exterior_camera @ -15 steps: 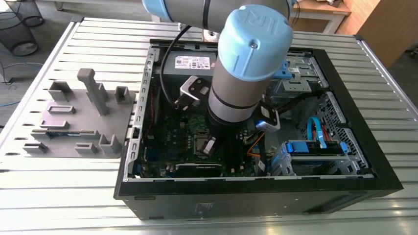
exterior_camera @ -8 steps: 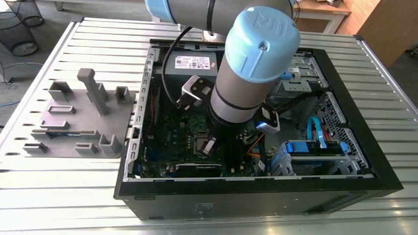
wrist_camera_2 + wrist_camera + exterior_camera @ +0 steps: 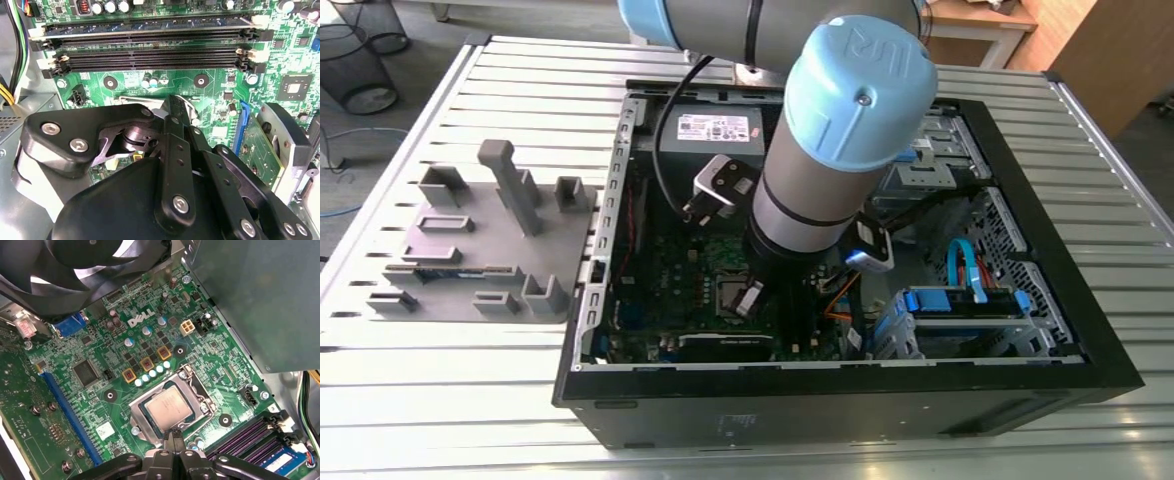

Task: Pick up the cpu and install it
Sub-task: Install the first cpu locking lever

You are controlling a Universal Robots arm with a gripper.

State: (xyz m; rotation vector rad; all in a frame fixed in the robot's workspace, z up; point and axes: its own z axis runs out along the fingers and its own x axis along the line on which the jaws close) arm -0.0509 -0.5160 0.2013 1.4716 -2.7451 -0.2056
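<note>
I see the cpu [image 3: 169, 407] lying flat in its socket frame [image 3: 199, 390] on the green motherboard [image 3: 90, 405], inside the open computer case [image 3: 787, 410] on the slatted surface [image 3: 454, 410]. My claw [image 3: 173, 439] has its fingers pressed together, gripping nothing, with the tips just beside the cpu's edge.

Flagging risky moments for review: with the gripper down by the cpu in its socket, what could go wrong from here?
1. The gripper sits at the edge of the cpu, which lies in the socket frame; a sideways nudge could tilt it and damage the socket.
2. The memory slots lie close beside the gripper, so its linkage might strike them.
3. A black cable loops into the case beside the arm and could snag.
</note>
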